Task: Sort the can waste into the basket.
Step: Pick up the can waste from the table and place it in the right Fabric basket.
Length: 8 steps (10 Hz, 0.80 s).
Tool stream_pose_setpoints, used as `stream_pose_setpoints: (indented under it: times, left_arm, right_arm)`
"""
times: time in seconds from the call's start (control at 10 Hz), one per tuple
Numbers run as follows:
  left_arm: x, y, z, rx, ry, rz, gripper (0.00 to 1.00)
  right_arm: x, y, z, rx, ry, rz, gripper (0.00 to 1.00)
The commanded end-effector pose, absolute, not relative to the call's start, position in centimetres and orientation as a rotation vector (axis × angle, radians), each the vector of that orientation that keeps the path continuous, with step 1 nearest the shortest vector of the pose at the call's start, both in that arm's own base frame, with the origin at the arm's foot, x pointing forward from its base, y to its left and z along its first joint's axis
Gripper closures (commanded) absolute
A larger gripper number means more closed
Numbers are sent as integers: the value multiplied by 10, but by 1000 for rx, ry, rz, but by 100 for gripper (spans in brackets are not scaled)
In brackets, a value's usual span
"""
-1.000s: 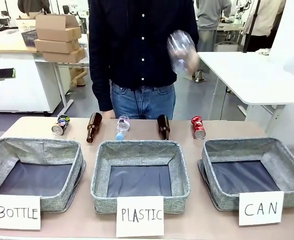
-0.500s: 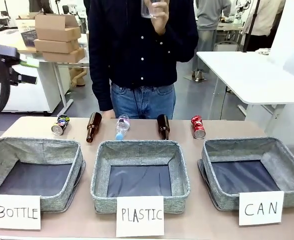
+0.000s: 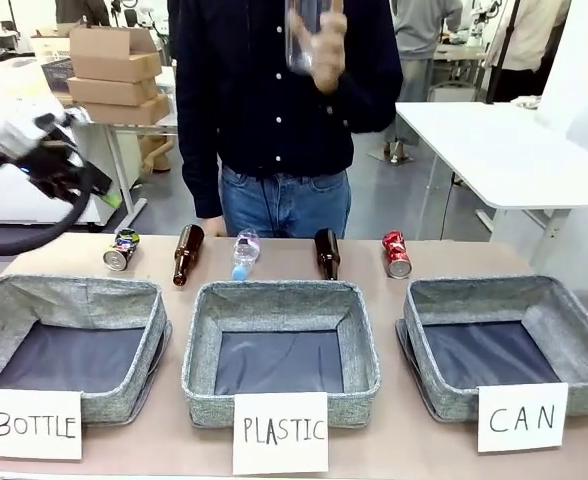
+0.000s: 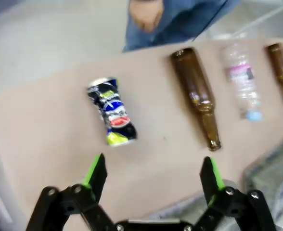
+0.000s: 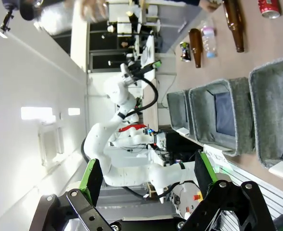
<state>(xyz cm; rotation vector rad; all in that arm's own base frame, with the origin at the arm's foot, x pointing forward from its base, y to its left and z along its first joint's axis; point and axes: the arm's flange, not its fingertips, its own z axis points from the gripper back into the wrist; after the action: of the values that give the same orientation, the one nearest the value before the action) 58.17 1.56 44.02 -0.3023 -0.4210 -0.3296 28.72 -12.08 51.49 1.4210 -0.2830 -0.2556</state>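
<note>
Just ahead of the wide-open left claw (image 4: 154, 160), the dark blue can (image 4: 111, 118) lies untouched on the table (image 4: 40, 134)

Left claw (image 4: 152, 168) spread wide, aimed downward. Right claw (image 5: 147, 171) spread wide too, wrist rolled sideways. Left arm (image 3: 9, 130) raised, blurred, bent toward claw.

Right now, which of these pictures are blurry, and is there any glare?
Front view: the person's raised hand and its clear bottle are motion-smeared, the left arm is soft, and the CAN basket is sharp. Left wrist view: the things on the table are slightly soft, including the blue can and the brown bottle. Right wrist view: crisp but rolled sideways, with the wall lights blown out.
</note>
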Motion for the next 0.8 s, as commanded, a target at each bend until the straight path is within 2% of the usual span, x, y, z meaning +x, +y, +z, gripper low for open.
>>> stream_pose_setpoints:
  times: [0.0,0.1,0.3,0.4,0.7]
  left_arm:
    - [614,6,455,-465,-364,-198,0]
    - [582,16,440,-302,-421,-330,0]
    - [582,16,440,-302,-421,-330,0]
    - [602,8,432,-326,-390,-305,0]
    - [654,-1,381,-245,-254,-226,0]
  right_arm:
    - [289,-121,517,1431,-307,-230,0]
    - [289,-121,517,1431,-307,-230,0]
    - [289,-121,517,1431,-307,-230,0]
    - [289,-121,517,1431,-307,-230,0]
    - [289,-121,517,1431,-307,-230,0]
